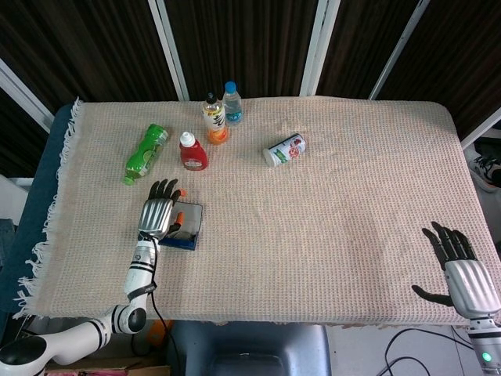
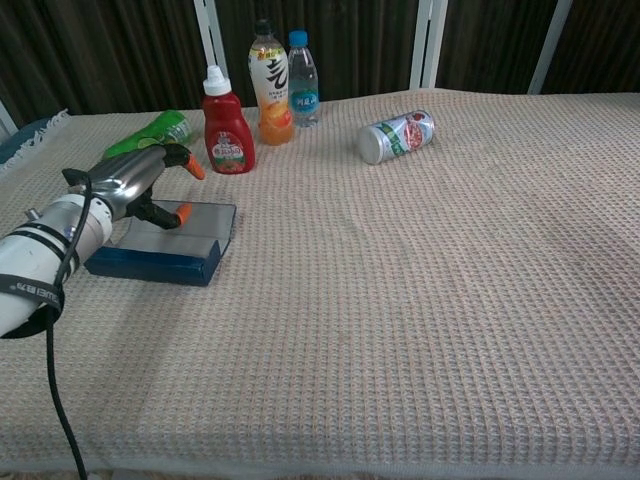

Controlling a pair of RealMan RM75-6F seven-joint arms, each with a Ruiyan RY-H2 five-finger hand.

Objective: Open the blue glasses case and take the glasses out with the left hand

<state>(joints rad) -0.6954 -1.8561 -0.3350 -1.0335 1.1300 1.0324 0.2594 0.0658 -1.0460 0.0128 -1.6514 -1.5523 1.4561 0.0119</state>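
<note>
Blue glasses case point(image 2: 160, 245) sits on the worktop point(image 1: 329, 204) in front of the ketchup bottle point(image 2: 226, 123), nearer the robot. Lid looks swung up and back, showing a pale grey inner face; blue base below it.

Left hand point(image 2: 140, 185) is right at the case, over its left end. Fingers are parted, one orange-tipped fingertip point(image 2: 183, 211) low at the lid's inner face, others lifted towards the ketchup bottle. It doesn't appear to grip anything. Glasses themselves aren't visible in either view, so can't confirm what's inside.

Right hand point(image 1: 456, 265) is far across the worktop from the case, at the near edge, fingers spread, holding nothing.

Step in hand, as I read it: lid open, extraction next. Suggestions:
- Keep the lid from falling shut while reaching in.
- Come down from above into the base, pinch the frame at the bridge or a temple, not the lenses.
- Lift straight up so the case doesn't drag along the woven cloth; it's light and unanchored.
- Mind the green bottle point(image 1: 145, 153) lying just beyond the ketchup bottle's left side; don't sweep the arm wide.
</note>
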